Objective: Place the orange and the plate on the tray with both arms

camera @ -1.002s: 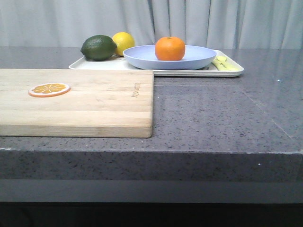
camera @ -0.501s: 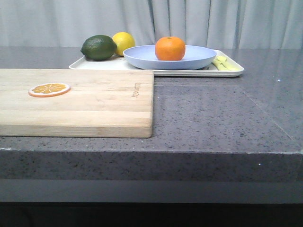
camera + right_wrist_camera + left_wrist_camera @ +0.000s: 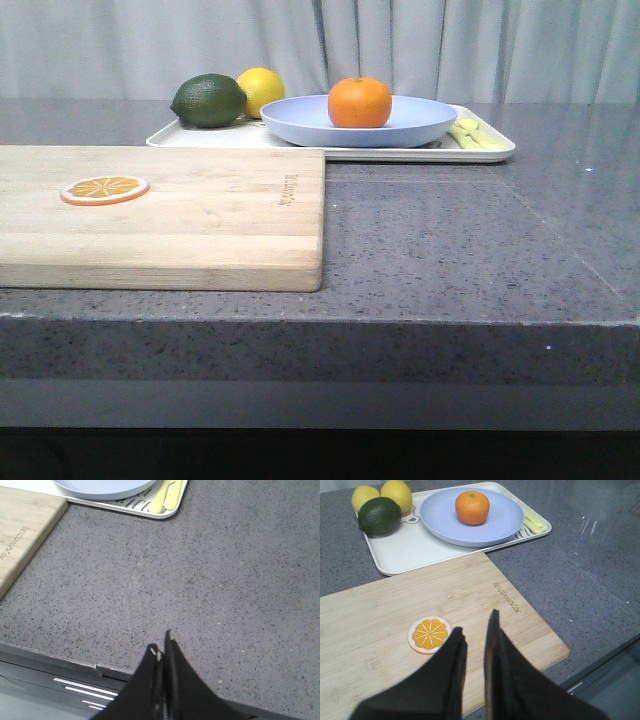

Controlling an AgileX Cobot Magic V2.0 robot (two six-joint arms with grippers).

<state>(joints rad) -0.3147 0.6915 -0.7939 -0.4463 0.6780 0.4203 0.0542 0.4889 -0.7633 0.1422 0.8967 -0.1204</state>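
On the cutting board [image 3: 470,610], burnt-in lettering, too small to read.

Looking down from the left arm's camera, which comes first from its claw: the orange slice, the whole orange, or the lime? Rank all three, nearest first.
From the left gripper, in the left wrist view:
1. The orange slice, right beside the fingertips on the cutting board.
2. The orange on the plate, far off.
3. The lime at the tray's corner, farther still.
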